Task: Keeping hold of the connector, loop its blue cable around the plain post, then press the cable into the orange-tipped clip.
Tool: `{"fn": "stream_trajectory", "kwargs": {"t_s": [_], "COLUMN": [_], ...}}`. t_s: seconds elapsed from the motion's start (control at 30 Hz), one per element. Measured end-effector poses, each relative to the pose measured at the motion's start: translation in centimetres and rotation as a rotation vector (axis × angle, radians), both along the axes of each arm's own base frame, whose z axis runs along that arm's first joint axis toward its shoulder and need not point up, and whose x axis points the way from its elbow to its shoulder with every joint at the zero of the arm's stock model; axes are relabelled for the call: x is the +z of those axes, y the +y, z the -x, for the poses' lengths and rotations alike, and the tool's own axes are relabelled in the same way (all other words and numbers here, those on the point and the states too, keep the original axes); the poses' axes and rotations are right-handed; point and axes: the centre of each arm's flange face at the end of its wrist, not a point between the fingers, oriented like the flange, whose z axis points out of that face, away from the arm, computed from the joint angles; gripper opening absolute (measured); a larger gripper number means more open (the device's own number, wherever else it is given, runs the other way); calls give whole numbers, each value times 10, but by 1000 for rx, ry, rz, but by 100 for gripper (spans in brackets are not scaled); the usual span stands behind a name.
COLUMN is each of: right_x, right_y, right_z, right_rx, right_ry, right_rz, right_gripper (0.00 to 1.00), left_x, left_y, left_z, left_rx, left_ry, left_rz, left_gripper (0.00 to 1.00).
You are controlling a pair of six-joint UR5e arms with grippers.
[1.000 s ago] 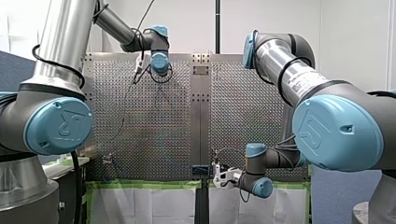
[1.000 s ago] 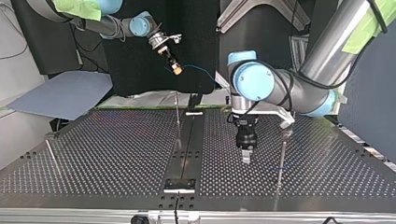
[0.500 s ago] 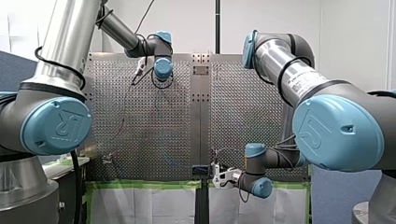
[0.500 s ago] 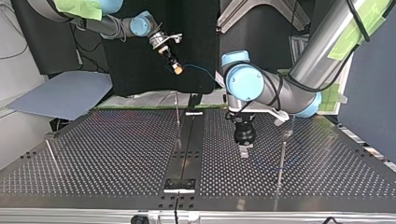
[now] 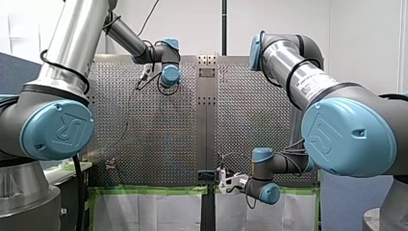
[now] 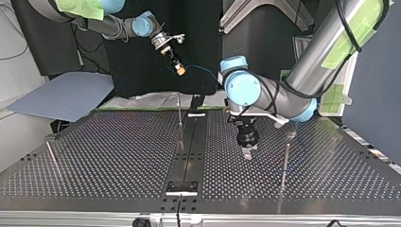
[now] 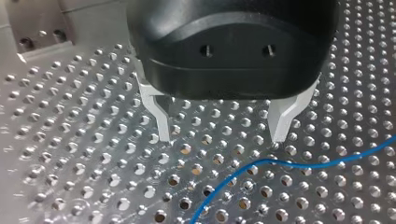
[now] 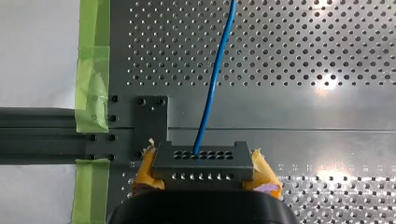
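My right gripper (image 6: 179,69), its yellow pads pinching the connector (image 8: 201,163), holds it aloft above the table's (image 7: 70,154) edge, probably so the blue cable (image 7: 299,162) trails freely; my left gripper (image 7: 222,137) hovers low with fingers spread, the cable lying just ahead (likely ready to pinch and steer it); the label on my right arm is too small to read.

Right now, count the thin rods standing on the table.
3, top view: one rod by the centre rail, one at right, one leaning at left. More may be hidden.
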Motion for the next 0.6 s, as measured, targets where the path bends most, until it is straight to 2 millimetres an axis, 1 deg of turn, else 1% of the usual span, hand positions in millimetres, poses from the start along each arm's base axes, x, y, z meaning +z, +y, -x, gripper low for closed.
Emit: {"fn": "stream_trajectory", "kwargs": {"t_s": [0.2,0.37,0.6], "right_x": [0,0,0], "right_y": [2,3,4], "right_z": [-1,-3,-4], "right_rx": [4,7,10], "right_ry": [0,0,0], "right_rz": [0,0,0], "right_gripper": [0,0,0], "left_x": [1,5,-2], "left_y": [2,3,3], "left_z": [-4,-8,-17], "left_rx": [17,35,84], "left_ry": [-5,-9,24], "left_rz": [-1,-11,-34], "left_gripper": [100,100,100]}}
